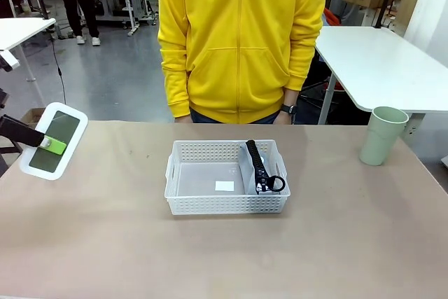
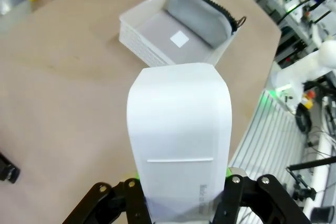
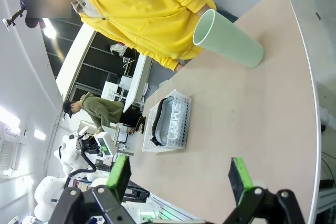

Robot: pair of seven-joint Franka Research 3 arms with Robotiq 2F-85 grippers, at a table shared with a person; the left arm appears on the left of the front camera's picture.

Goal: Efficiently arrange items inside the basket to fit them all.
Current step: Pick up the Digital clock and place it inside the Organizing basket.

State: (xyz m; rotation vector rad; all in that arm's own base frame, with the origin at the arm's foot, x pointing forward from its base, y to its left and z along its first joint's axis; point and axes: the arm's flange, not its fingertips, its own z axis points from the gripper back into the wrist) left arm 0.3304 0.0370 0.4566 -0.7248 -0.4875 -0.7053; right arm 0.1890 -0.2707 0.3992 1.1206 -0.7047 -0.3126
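- Left claw (image 1: 50, 145) gripped the white device (image 2: 178, 129) around its middle and held it off the worktop's (image 1: 210, 257) left edge, its dark screen facing up in the front view.
- Right claw (image 3: 181, 182) hung open and empty off the worktop's right side, green pads spread wide.
- One of three items was packed: the grey pouch (image 1: 255, 166) lay along the right end of the basket (image 1: 227, 204), its black zipper on top and its loop strap at the near right corner.
- Two items were left to pack: the device in the left claw's grip and the pale green cup (image 1: 381, 136), which stood upright near the worktop's far right corner, well apart from the basket.
- By this view the job looked about a third done, with most of the basket floor bare to the pouch's left.
- White and shallow, the basket had perforated sides and cut-out handles and sat at mid-worktop, in front of a person (image 1: 241, 40) in a yellow jacket at the far edge.
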